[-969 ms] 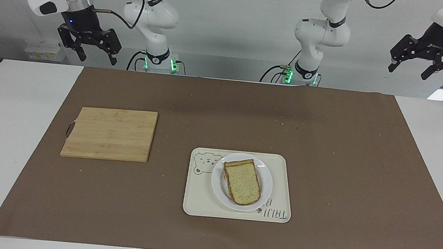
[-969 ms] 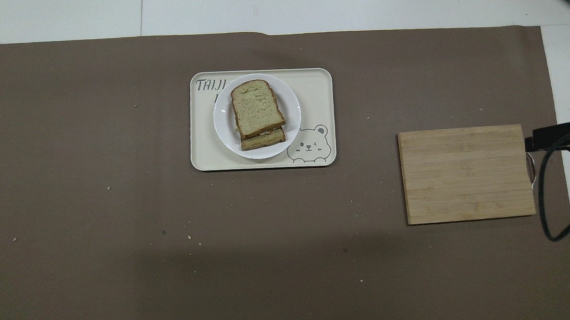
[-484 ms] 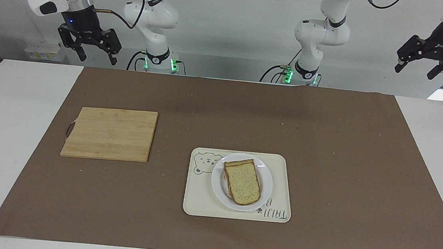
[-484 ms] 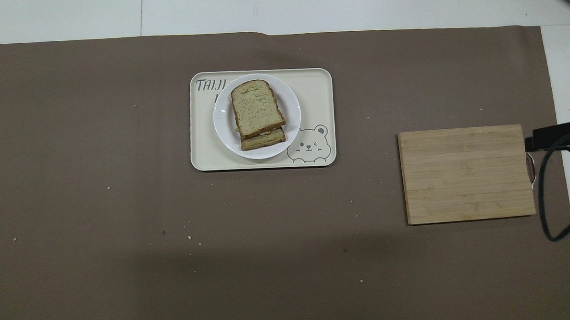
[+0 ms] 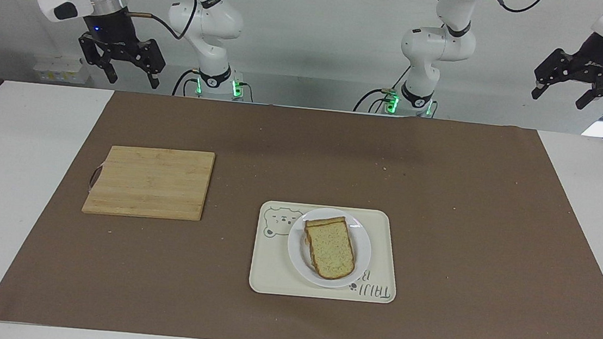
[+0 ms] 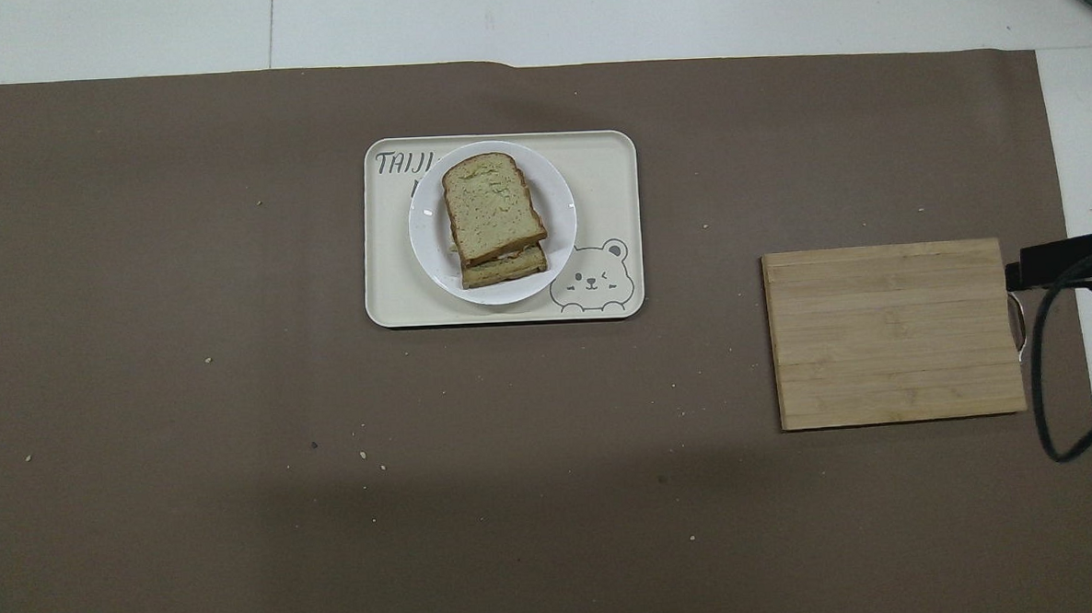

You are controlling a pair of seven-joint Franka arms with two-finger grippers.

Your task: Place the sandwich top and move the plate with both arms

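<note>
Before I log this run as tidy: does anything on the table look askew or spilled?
Slightly. The sandwich top sits skewed on the lower slice, which sticks out toward the robots. Crumbs dot the brown mat. The plate overlaps the tray lettering.

Sandwich top [image 6: 489,207] sits on lower slice, on plate [image 6: 558,255] in bear tray [image 6: 606,166]; cutting board [image 6: 893,333] twd right arm's end.

Sandwich top [image 6: 491,207] hides most of lower slice [image 6: 506,268]; filling barely seen.
</note>
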